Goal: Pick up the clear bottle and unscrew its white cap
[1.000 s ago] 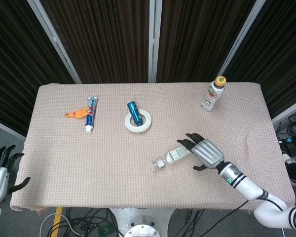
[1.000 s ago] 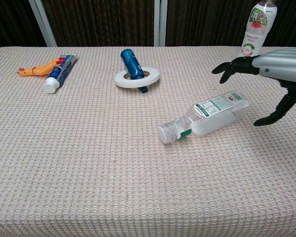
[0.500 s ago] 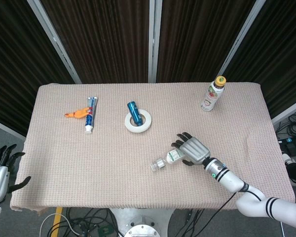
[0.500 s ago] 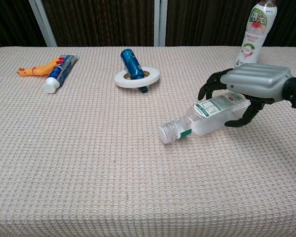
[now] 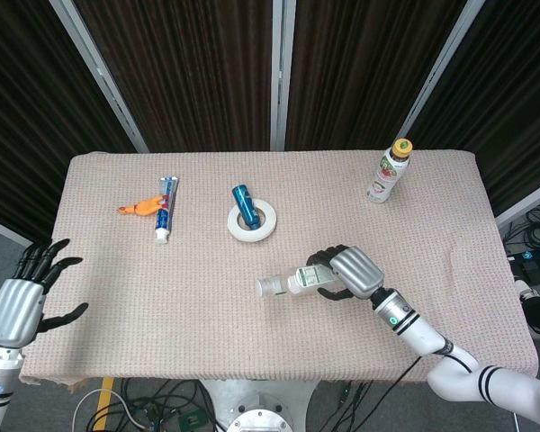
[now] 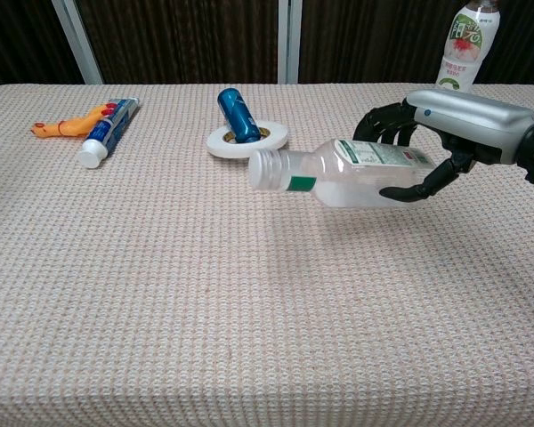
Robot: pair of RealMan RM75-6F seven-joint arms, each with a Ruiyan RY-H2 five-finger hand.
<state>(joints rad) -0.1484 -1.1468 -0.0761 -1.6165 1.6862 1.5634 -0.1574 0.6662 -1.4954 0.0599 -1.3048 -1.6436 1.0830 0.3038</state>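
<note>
The right hand (image 5: 349, 273) reaches in from the table's near right corner, its forearm angled up and leftward, and its fingers (image 6: 387, 120) curl over the clear bottle (image 6: 347, 173) with the thumb on its near side, gripping it sideways above the table (image 5: 144, 297). The left hand (image 5: 22, 297) hangs just off the table's near left corner, palm toward the table, fingers spread and holding nothing.
</note>
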